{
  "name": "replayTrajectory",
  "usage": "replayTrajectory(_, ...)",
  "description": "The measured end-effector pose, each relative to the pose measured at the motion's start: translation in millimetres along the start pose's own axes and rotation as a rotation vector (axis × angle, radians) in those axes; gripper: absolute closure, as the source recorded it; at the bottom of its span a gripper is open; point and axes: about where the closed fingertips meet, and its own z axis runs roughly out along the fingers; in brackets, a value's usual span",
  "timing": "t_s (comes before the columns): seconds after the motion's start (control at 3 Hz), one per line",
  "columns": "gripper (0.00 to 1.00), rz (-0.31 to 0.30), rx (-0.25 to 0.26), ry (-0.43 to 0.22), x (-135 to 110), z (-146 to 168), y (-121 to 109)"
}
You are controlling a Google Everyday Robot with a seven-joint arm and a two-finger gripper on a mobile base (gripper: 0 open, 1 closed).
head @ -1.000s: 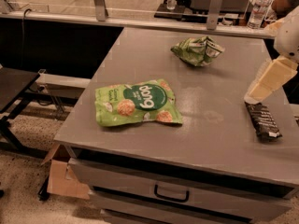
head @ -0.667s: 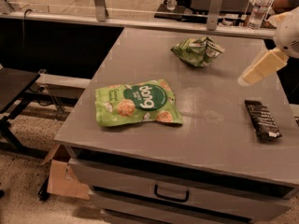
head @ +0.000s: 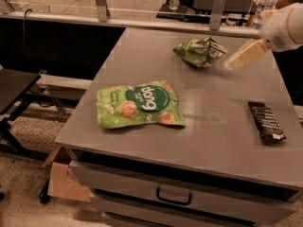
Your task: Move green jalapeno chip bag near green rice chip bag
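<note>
The green jalapeno chip bag (head: 200, 51) is small and wrinkly and lies at the far middle of the grey table (head: 213, 136). The green rice chip bag (head: 139, 105) is large and flat, with a dark green circle, and lies nearer the front left. My gripper (head: 232, 63) reaches in from the upper right on a white arm (head: 284, 26). Its cream tip hovers just right of the jalapeno bag, close to it, and I cannot tell if it touches.
A dark snack bar (head: 266, 122) lies near the table's right edge. A drawer with a handle (head: 173, 196) is under the table top. A cardboard box (head: 64, 181) sits on the floor at left. A black bench (head: 16, 86) stands at far left. Bottles (head: 263, 3) stand behind.
My gripper has come down slightly and moved from above the snack bar to the left and farther back, ending next to the jalapeno bag. Both bags and the bar have stayed in place.
</note>
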Motion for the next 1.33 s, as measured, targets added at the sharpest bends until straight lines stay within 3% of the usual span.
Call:
replayTrajectory(0.33, 0.0, 0.025, -0.028, -0.064, -17, 51, -2)
replayTrajectory(0.67, 0.0, 0.031, -0.052, -0.085, -26, 75, 2)
replayTrajectory(1.0, 0.16, 0.032, -0.058, -0.084, -28, 88, 7)
replayTrajectory(1.33, 0.39, 0.027, -0.059, -0.089, -31, 92, 9)
